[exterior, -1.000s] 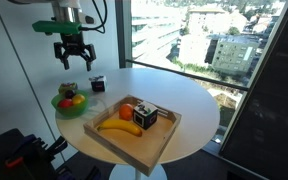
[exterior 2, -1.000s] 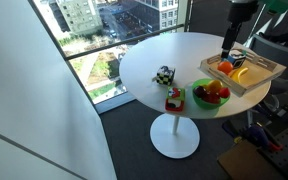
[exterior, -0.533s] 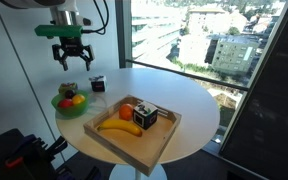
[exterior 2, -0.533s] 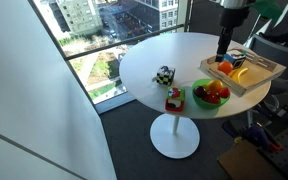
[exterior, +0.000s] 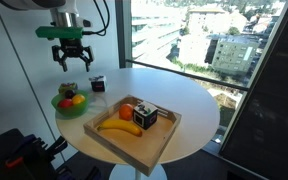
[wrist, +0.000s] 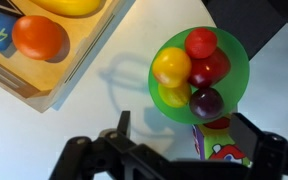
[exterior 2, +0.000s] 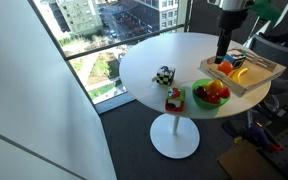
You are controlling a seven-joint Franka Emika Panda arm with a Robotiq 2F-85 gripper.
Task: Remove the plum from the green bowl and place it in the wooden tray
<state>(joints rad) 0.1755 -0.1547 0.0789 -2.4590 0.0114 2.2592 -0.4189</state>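
Black gripper (exterior: 72, 66) sank slightly since one second earlier, hovered over round green bowl (wrist: 236, 52); fingers (wrist: 122, 127) spread open, empty. Dark purple plum (wrist: 206, 102) stayed in bowl on white counter (exterior: 196, 100); wooden tray (exterior: 139, 146) unchanged.

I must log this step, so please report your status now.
Gripper open, empty, above green bowl. Plum in bowl, touching red fruit. Nothing covers it.

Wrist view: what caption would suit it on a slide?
Open gripper hovering above a green bowl of fruit, dark plum at its near edge, wooden tray alongside.
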